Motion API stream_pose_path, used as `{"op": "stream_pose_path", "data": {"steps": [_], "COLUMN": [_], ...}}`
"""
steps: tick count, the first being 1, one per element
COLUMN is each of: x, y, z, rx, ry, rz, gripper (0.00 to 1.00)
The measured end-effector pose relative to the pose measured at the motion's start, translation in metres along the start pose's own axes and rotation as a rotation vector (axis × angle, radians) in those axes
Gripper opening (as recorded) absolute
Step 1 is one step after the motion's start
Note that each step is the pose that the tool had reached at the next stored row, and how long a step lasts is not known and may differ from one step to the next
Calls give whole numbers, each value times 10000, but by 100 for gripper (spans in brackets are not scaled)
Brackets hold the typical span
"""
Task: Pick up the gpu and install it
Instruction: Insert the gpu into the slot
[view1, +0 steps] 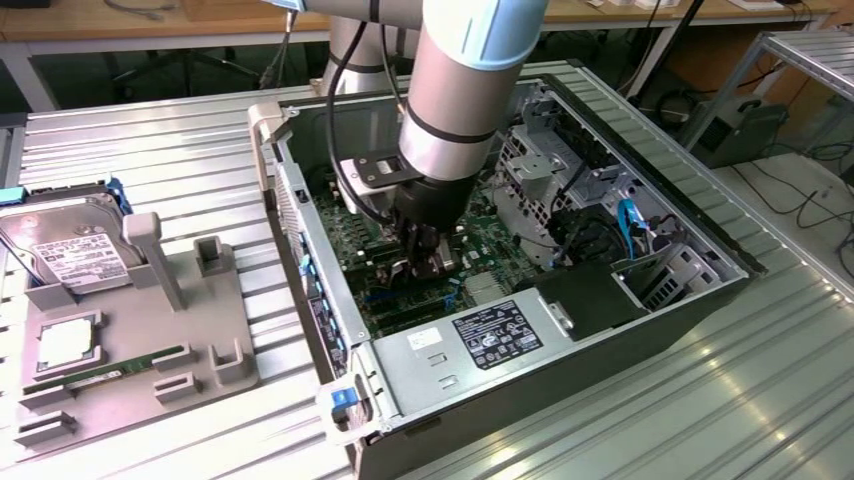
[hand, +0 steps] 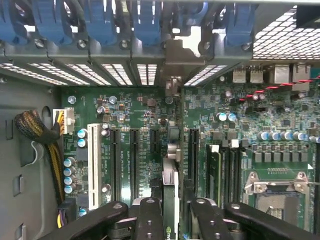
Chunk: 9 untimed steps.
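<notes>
Ribbed metal tabletop (view1: 694, 400) is seen beneath an open computer case (view1: 534, 330) lying on its side in the middle of the exterior view. At the left of that frame a grey holder tray (view1: 200, 350) carries a hard drive (view1: 67, 250) and a green memory stick (view1: 107, 370). The gripper (view1: 430, 262) is lowered inside the case over the motherboard (hand: 280, 100). In the wrist view the gpu (hand: 170, 200) is seen edge-on at the lower centre, clamped between the closed fingers (hand: 150, 220), standing at an expansion slot (hand: 192, 150), its bracket reaching the rear slot covers (hand: 145, 72).
</notes>
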<state>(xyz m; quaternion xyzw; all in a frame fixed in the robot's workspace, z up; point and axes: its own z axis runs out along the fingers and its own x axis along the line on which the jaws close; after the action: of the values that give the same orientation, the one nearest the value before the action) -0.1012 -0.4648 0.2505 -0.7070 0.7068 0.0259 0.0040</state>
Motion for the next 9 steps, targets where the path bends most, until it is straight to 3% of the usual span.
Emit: {"op": "stream_pose_path", "data": {"steps": [1,2,4,9], "x": [0,0,0,-12], "y": [0,0,1,9], "z": [0,0,-14,-285], "rx": [-1,0,-3,-3], "ry": [1,1,5,5], "rz": [0,0,1,-13], "gripper": [27,34,34,34]}}
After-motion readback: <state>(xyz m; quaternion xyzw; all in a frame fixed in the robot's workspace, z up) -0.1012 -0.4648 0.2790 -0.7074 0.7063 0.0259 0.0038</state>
